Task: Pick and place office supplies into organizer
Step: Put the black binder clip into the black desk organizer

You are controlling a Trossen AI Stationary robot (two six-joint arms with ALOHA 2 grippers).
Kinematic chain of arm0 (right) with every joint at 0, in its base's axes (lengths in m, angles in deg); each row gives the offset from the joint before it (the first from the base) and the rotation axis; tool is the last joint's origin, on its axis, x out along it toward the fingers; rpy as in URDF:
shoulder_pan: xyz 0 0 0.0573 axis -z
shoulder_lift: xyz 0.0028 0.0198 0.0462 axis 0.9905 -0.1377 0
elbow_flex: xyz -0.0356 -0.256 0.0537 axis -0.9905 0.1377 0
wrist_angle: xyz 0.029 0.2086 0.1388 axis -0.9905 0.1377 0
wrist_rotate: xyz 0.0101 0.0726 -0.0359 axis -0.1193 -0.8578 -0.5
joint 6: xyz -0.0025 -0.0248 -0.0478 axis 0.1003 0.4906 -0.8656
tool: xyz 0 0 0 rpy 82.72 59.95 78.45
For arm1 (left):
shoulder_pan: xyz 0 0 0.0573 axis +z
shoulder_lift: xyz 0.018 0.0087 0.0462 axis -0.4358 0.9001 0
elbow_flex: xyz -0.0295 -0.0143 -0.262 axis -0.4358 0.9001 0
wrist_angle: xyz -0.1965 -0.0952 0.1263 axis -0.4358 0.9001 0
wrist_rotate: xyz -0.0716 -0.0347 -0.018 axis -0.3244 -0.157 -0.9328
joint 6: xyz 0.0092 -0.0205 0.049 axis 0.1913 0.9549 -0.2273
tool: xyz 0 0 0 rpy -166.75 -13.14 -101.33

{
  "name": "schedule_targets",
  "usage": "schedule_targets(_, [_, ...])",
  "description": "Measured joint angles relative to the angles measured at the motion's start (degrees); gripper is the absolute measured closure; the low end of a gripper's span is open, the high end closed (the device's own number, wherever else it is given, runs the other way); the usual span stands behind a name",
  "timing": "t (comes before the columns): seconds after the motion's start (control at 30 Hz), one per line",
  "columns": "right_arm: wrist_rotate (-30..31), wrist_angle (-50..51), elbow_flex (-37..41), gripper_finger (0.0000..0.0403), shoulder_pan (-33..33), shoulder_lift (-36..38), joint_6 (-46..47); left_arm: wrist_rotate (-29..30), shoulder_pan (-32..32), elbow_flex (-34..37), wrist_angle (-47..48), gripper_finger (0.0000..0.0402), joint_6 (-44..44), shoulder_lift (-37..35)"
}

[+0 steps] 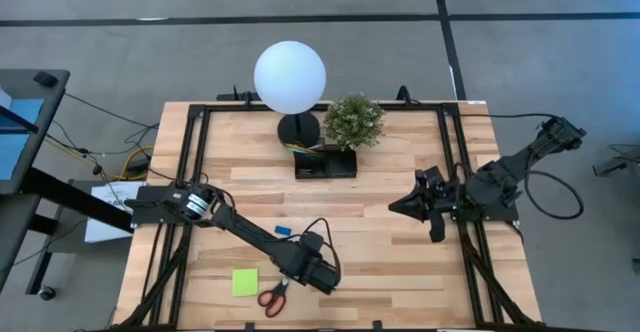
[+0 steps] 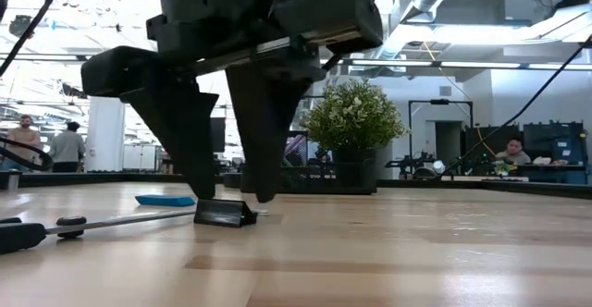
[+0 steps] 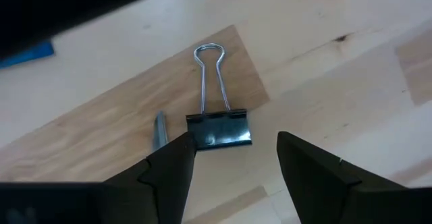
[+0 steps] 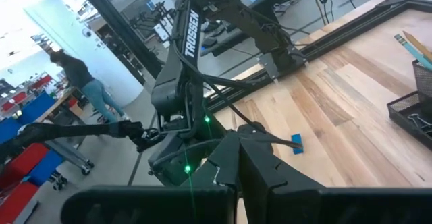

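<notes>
Black binder clip (image 3: 219, 131) between spread left pincer (image 3: 233, 158), tabletop (image 3: 324, 75)

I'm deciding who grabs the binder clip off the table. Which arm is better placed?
Left. The left gripper is open and straddles the black binder clip on the table. The right gripper is shut and waits at the table's right side.

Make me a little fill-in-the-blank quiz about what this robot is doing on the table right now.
1. The left gripper stands open over a black ____ clip.
2. The red-handled scissors lie on the table beside a lime-green ____ pad.
3. The right gripper is ____ and waits at the table's right side.
4. The potted plant stands next to a lamp with a round ____ globe.

Missing words: binder; sticky; shut; white
</notes>
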Motion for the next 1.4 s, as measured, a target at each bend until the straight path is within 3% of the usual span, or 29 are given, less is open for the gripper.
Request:
schedule_targets(0.37, [-0.11,-0.94,-0.02,0.0402,0.02,-3.00,0.00,-1.87,-0.22,0.19,1.67,0.0195,1.49,1.23])
schedule_targets(0.67, [-0.05,-1.21,0.00,0.0402,0.02,-2.95,0.00,0.20,0.15,0.19,2.61,0.0211,1.59,1.23])
schedule_targets(0.87, [-0.03,-1.21,0.00,0.0402,0.02,-2.93,0.00,0.42,2.14,-1.33,4.77,0.0219,-6.74,1.47])
schedule_targets(1.2, [-0.05,-1.23,0.00,0.0402,0.02,-2.93,0.00,4.83,5.61,-8.98,20.39,0.0221,-20.47,1.49])
schedule_targets(1.4, [-0.05,-1.22,0.00,0.0402,0.02,-2.93,0.00,4.96,5.59,-9.03,20.62,0.0220,-23.29,2.09])
